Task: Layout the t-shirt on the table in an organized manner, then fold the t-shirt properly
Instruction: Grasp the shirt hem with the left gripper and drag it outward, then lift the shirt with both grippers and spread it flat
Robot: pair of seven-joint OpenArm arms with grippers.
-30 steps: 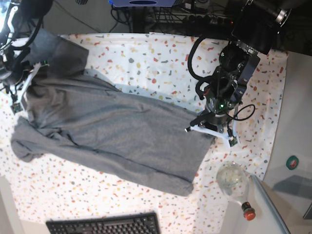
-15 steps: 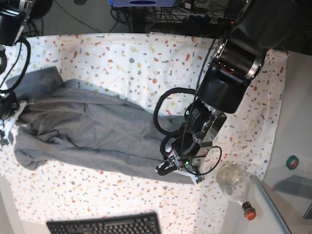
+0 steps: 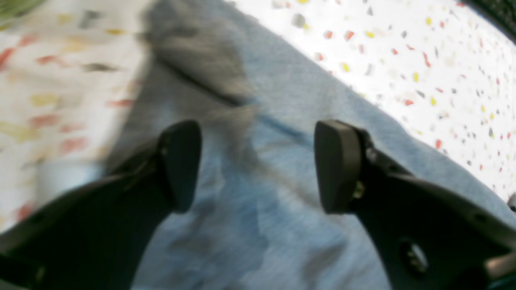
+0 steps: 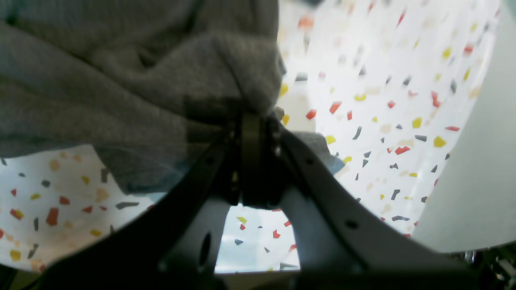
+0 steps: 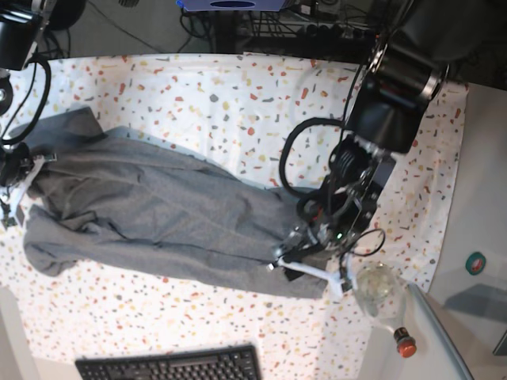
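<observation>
The heather-grey t-shirt [image 5: 150, 214] lies rumpled across the left and middle of the speckled table [image 5: 238, 95]. My left gripper [image 5: 305, 269] hovers over the shirt's right end near the front. In the left wrist view it [image 3: 258, 165] is open, with the dark fingers [image 3: 336, 165] apart and grey cloth [image 3: 258, 225] beneath and between them. My right gripper [image 5: 12, 190] is at the table's left edge. In the right wrist view it [image 4: 252, 125] is shut on a bunched edge of the t-shirt [image 4: 133, 80], held just above the table [image 4: 383, 121].
A clear glass jar [image 5: 379, 291] and a red-capped item [image 5: 404, 344] stand at the front right, close to my left gripper. A black keyboard [image 5: 170, 366] lies along the front edge. A plain grey side surface [image 5: 479, 198] borders the right.
My left arm swept from the shirt's right edge toward the front, dragging that end inward, then shifted slightly right. My right arm lowered the shirt's left end, which now lies flatter.
</observation>
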